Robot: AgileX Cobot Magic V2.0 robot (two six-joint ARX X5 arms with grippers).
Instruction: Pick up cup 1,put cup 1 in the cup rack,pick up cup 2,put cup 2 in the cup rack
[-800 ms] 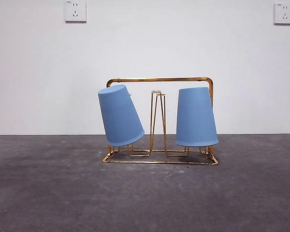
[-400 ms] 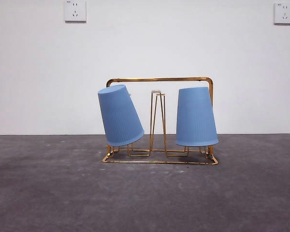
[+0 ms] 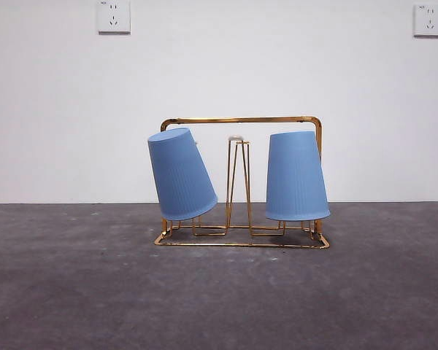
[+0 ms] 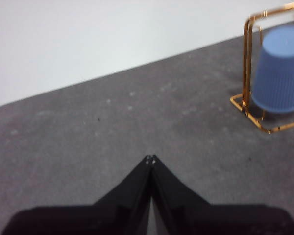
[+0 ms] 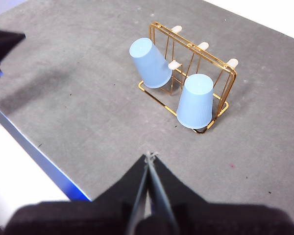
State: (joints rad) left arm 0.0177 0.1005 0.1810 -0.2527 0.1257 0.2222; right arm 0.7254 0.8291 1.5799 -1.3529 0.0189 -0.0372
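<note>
Two ribbed blue cups sit upside down on the pegs of the gold wire cup rack [image 3: 241,120]. One cup [image 3: 181,175] leans outward at the left end, and the other cup [image 3: 296,176] stands nearly upright at the right end. The right wrist view looks down on both cups [image 5: 149,62] [image 5: 195,101] and the cup rack [image 5: 207,53]. My right gripper [image 5: 150,156] is shut and empty, high above the table and well clear of the rack. My left gripper [image 4: 150,159] is also shut and empty, far off to the side of one cup [image 4: 280,71] and the cup rack [image 4: 246,58].
The dark grey table [image 3: 219,292] meets a white wall with two sockets [image 3: 114,16] [image 3: 428,20]. The table's blue-trimmed edge [image 5: 34,152] runs past my right gripper. The left arm's black tip [image 5: 2,44] shows at the corner of the right wrist view.
</note>
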